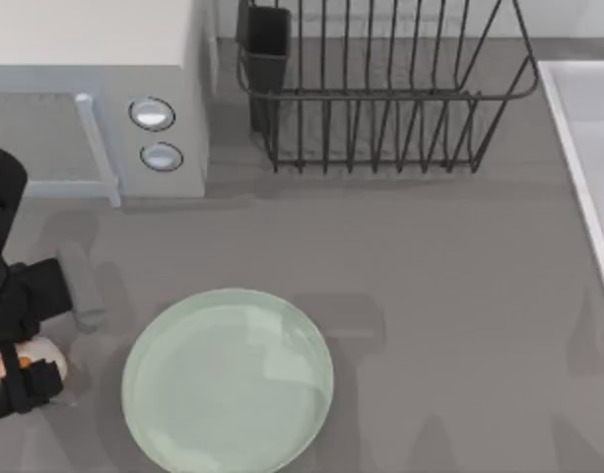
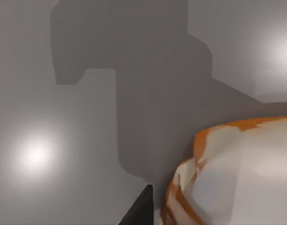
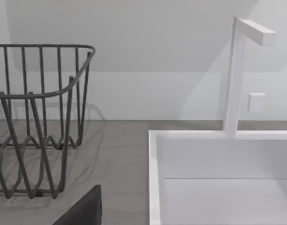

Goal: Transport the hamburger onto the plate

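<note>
We are at the small cream-tan hamburger (image 1: 31, 357) w/ our left gripper (image 1: 26, 367), can't tell if it's clamped on, just left of the big mint-green plate (image 1: 228, 379). Aim is a slow lift, keeping it level.

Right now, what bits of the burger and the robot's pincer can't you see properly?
- Hamburger, top view: the left pincer and black arm cover most of it; a small tan and orange bit peeks out beside the plate.
- Hamburger, left wrist view: cut off by the picture's edge, so its full shape is hidden.
- Left pincer: whether it grips the hamburger cannot be told.
- Sink, right wrist view: cut off by the edge.
</note>
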